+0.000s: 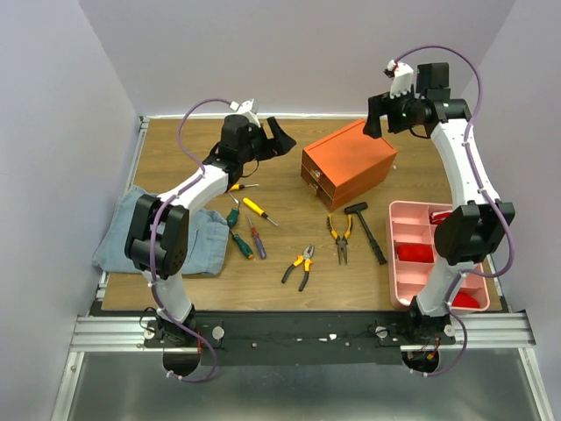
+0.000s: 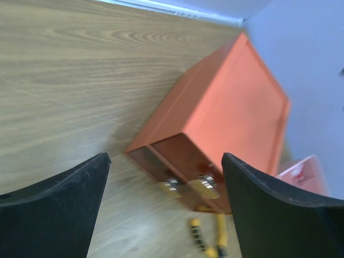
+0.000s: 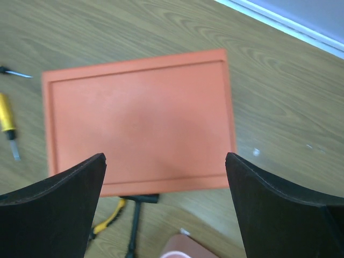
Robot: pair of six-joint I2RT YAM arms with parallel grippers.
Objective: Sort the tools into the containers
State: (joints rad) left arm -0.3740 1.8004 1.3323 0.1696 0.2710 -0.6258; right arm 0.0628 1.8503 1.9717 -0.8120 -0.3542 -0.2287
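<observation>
— Wooden table [image 1: 175, 158]: where's the orange cabinet [image 1: 349, 162]?
— Toward the back; tools [image 1: 302, 263] lie loose on the table before it.
— Fingers?
— Spread wide, holding nothing: left fingers [image 2: 59, 209] and right fingers [image 3: 279, 209].

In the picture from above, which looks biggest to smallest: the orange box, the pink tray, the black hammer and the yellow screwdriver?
1. Orange box and pink tray: about alike. The right arm hides part of the tray, so I can't rank them.
2. Black hammer.
3. Yellow screwdriver, the smallest.
</observation>
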